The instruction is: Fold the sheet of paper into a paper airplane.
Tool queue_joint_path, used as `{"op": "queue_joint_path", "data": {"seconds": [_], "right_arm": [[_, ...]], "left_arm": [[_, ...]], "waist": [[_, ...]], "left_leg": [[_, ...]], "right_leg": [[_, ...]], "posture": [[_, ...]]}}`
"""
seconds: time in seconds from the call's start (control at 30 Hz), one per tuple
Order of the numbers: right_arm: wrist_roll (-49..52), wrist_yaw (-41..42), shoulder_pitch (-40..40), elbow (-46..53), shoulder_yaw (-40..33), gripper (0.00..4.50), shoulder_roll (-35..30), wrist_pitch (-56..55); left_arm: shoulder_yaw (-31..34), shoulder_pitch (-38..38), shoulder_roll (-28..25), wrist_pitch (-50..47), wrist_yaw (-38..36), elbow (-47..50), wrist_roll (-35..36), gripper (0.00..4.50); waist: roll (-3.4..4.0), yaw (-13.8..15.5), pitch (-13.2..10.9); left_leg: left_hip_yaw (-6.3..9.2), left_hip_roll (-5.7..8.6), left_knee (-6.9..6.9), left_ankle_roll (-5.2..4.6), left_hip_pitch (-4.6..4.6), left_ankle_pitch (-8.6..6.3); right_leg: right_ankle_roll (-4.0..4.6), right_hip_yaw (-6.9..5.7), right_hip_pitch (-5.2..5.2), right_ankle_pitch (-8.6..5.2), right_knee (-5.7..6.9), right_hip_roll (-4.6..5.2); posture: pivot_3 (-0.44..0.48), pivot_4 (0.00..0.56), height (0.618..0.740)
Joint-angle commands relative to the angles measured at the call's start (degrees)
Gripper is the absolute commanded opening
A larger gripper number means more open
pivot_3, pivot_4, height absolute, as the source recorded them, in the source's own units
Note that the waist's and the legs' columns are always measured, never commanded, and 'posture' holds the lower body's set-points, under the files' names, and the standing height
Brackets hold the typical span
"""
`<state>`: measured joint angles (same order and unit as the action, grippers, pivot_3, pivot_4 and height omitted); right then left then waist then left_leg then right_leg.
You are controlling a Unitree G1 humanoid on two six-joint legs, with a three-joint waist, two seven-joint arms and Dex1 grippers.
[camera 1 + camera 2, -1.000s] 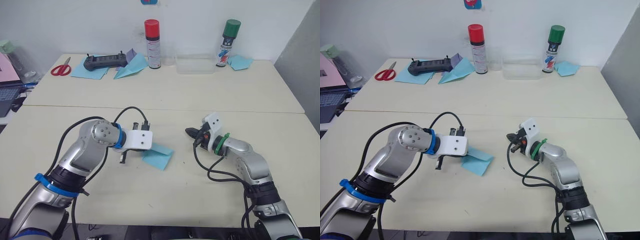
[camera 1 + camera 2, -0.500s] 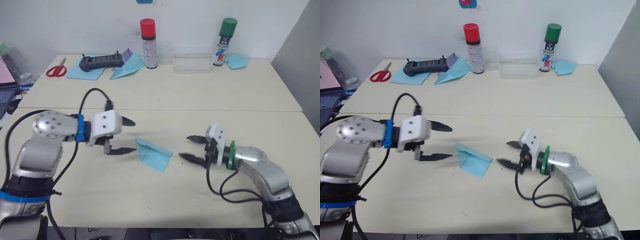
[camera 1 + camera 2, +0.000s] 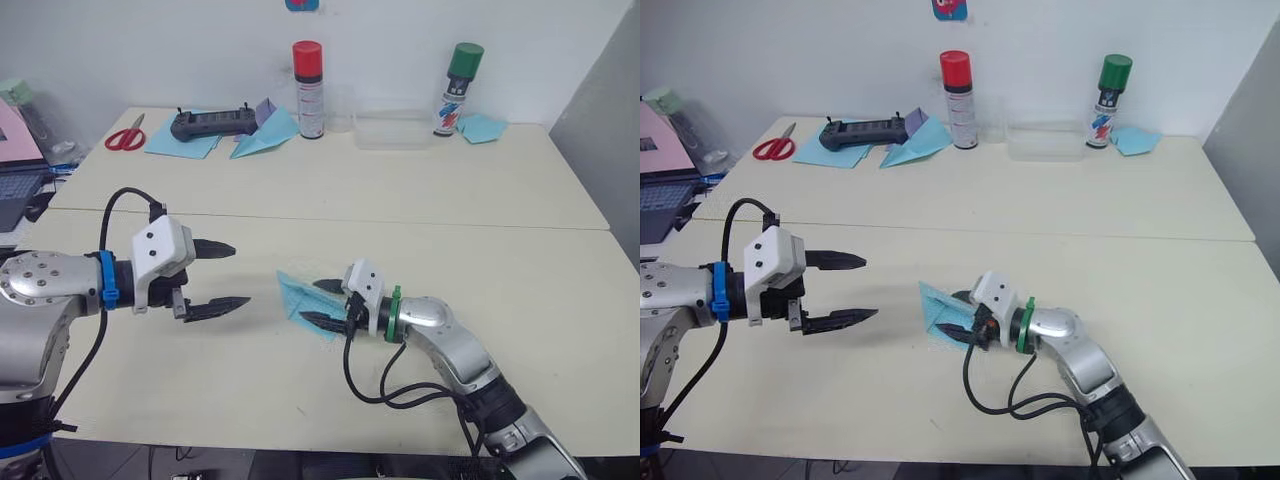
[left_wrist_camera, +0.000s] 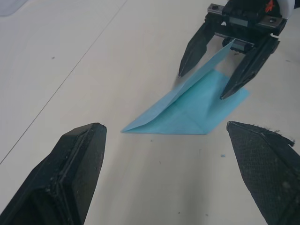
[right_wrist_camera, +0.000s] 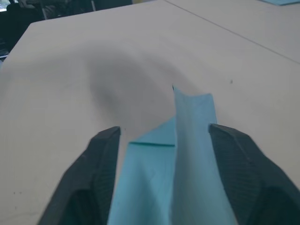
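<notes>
The paper (image 3: 305,300) lies at table centre, partly folded: a pointed triangular piece with one flap standing up, not yet a plane. The right gripper (image 3: 322,303), fingers apart, straddles that raised flap from 3 o'clock without visibly pinching it. The left gripper (image 3: 222,277) hovers at 9 o'clock, fingers wide apart, empty. Most folds seem left: wings and final creases.

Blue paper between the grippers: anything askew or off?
One flap of the sheet of paper stands up off the table instead of lying flat, rising between the open fingers of the right gripper. The left gripper is open and apart from it. No tear visible.
</notes>
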<state>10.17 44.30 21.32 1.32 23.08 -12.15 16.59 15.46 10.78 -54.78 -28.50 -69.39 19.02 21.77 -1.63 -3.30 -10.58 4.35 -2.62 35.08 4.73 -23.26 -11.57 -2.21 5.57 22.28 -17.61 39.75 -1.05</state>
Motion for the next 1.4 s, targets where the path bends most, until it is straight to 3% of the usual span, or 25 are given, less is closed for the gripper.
{"op": "queue_joint_path", "data": {"seconds": [0.03, 0.2, 0.53, 0.77, 0.87, 1.03, 1.13, 1.17, 1.23, 1.4], "right_arm": [[-0.4, 2.2, 0.8, 0.5, -0.3, 1.81, -1.0, -2.9], [0.7, 4.2, 0.5, 0.9, -1.8, 0.04, -3.2, -3.0], [6.7, 23.1, -2.1, 2.1, -6.6, 0.01, -17.1, -13.1], [5.3, 25.5, -2.1, -0.4, -6.2, 0.01, -16.8, -18.4], [6.3, 27.3, -3.0, 2.8, -6.4, 0.56, -18.5, -16.9], [9.9, 27.8, -5.1, 9.9, -9.7, 2.26, -23.8, -10.2], [12.9, 27.8, -5.7, 13.9, -11.4, 2.26, -26.4, -5.9], [13.4, 27.4, -5.5, 14.6, -11.9, 2.28, -26.7, -4.9], [13.9, 25.9, -5.0, 15.2, -12.7, 2.29, -26.5, -3.3], [12.5, 23.3, -4.5, 15.1, -12.3, 2.29, -25.2, -2.4]], "left_arm": [[1.3, 0.0, -0.6, -0.1, 2.1, 2.8, 1.4, 4.50], [1.5, -0.5, -0.9, -0.1, 3.5, 2.8, 2.1, 4.50], [0.7, -2.7, -2.7, -0.8, 2.0, 1.7, 4.0, 4.50], [-1.9, -0.8, -1.9, -0.9, 2.5, 1.9, 4.6, 4.50], [-2.3, -0.7, -2.0, -0.8, 2.4, 1.6, 4.9, 4.50], [-4.9, 0.6, 0.3, -0.3, 4.4, -0.4, 4.1, 4.50], [-8.8, 2.9, 4.9, 0.5, 7.5, -1.8, 2.9, 4.50], [-10.0, 3.6, 6.4, 1.2, 8.3, -2.3, 2.1, 4.32], [-12.3, 5.3, 9.7, 2.1, 10.3, -3.9, 1.2, 3.89], [-17.7, 6.9, 16.1, 4.0, 12.4, -7.0, -1.0, 2.34]], "waist": [[0.00, 0.0, 0.0], [0.00, -0.1, 0.0], [0.06, 0.0, 0.0], [0.05, 0.0, 0.0], [0.08, 0.0, -0.1], [0.09, 0.1, -0.1], [0.13, 0.3, -0.1], [0.10, 0.3, -0.1], [0.09, 0.3, -0.1], [0.09, 0.1, -0.1]], "left_leg": [[0.02, -0.02, -0.02, 0.00, 0.02, 0.00], [0.04, -0.07, -0.05, -0.01, 0.11, 0.00], [0.03, -0.05, -0.05, -0.01, 0.11, 0.00], [0.01, -0.05, -0.04, -0.01, 0.19, 0.00], [-0.01, -0.05, -0.04, -0.01, 0.19, 0.00], [0.00, -0.03, -0.04, -0.01, 0.17, 0.00], [0.00, 0.01, 0.01, -0.01, 0.19, 0.00], [0.01, 0.01, 0.04, -0.01, 0.20, 0.00], [0.01, 0.00, 0.04, -0.01, 0.19, 0.00], [0.02, 0.00, 0.05, -0.01, 0.20, 0.00]], "right_leg": [[0.00, -0.02, 0.00, 0.00, 0.04, -0.02], [0.02, -0.01, 0.00, -0.02, 0.14, -0.11], [0.01, 0.00, -0.04, -0.02, 0.10, -0.09], [0.02, 0.02, -0.09, -0.03, 0.12, -0.11], [0.02, 0.04, -0.08, -0.02, 0.12, -0.11], [0.01, 0.04, -0.10, -0.03, 0.11, -0.09], [0.01, 0.04, -0.15, -0.02, 0.12, -0.07], [0.00, 0.05, -0.17, -0.02, 0.11, -0.08], [-0.02, 0.05, -0.18, -0.01, 0.11, -0.09], [-0.02, 0.06, -0.18, 0.00, 0.12, -0.10]], "posture": [[0.000, 0.150, 0.740], [0.000, 0.150, 0.740], [0.000, 0.150, 0.740], [0.000, 0.150, 0.740], [0.000, 0.150, 0.740], [0.000, 0.150, 0.740], [0.000, 0.150, 0.740], [0.000, 0.150, 0.740], [0.000, 0.150, 0.740], [0.000, 0.150, 0.740]]}}
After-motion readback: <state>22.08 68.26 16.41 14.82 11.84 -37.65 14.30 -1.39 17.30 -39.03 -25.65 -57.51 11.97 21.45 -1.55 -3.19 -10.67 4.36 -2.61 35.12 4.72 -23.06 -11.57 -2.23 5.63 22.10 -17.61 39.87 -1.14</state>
